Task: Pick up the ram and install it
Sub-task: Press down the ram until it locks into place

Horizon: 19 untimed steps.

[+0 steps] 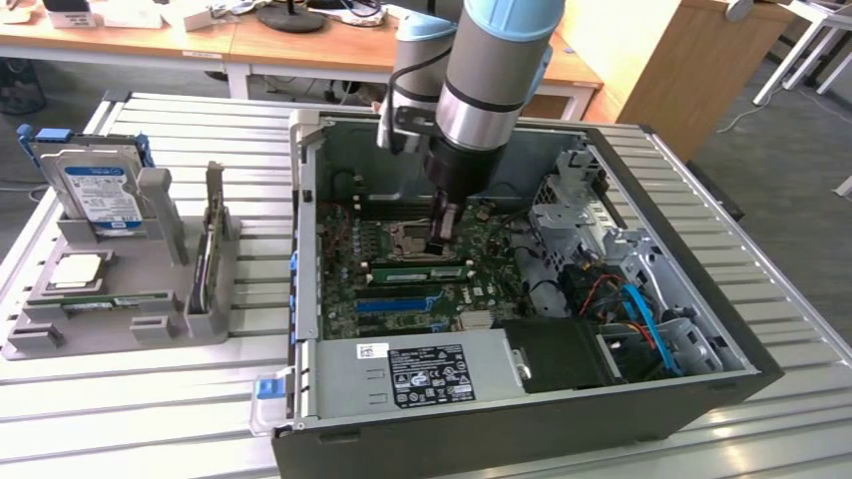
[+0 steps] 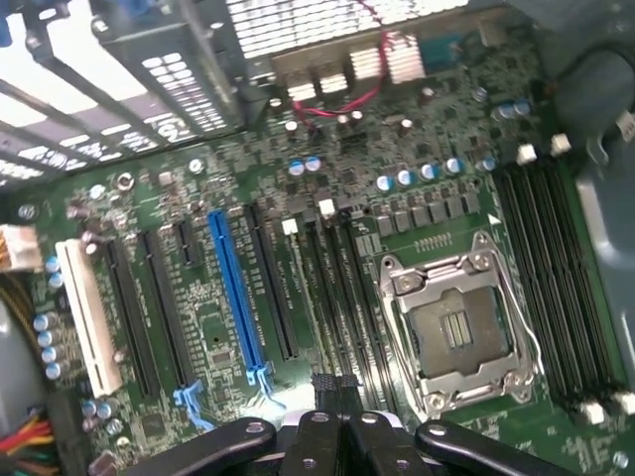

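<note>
Ram (image 1: 419, 271) seems to be the green stick with pale labels lying along the memory slots just beside the tip of the hand (image 1: 446, 238). I cannot tell whether it is fully seated. The one hand (image 2: 335, 389) hangs inside the open computer case (image 1: 745, 329), its fingers pressed together with nothing between them, next to the one empty CPU socket (image 2: 456, 327). Past the slots on the hand's other side run one blue slot (image 2: 233, 288) and one white slot (image 2: 84, 317).

Well away from the hand, outside the case, one grey holder (image 1: 34, 344) sits on the counter (image 1: 134, 419). It carries one hard drive (image 1: 100, 190), one silver CPU chip (image 1: 78, 269), a second green stick (image 1: 114, 301) lying flat, and one thin board (image 1: 207, 254) standing on edge.
</note>
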Tool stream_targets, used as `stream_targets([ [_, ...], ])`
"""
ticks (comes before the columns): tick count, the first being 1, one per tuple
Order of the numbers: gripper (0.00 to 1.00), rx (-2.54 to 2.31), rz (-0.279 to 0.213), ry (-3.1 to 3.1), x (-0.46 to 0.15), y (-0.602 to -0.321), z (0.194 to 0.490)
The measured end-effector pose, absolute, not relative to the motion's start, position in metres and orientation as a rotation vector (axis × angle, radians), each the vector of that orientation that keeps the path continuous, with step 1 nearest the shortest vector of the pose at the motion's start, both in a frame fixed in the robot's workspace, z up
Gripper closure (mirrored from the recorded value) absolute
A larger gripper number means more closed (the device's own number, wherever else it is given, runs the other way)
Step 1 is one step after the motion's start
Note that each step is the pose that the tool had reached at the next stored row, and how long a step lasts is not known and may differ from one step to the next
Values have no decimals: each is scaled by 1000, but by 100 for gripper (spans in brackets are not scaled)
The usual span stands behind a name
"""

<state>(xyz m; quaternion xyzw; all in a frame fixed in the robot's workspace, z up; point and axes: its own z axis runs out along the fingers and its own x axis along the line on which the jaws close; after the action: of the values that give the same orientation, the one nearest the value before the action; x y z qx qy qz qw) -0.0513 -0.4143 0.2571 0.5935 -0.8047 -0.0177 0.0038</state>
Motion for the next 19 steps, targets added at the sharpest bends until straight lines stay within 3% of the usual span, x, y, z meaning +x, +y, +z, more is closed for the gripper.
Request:
stream_targets([
  [19,89,1465,-57,-2776,-51,-414,257],
])
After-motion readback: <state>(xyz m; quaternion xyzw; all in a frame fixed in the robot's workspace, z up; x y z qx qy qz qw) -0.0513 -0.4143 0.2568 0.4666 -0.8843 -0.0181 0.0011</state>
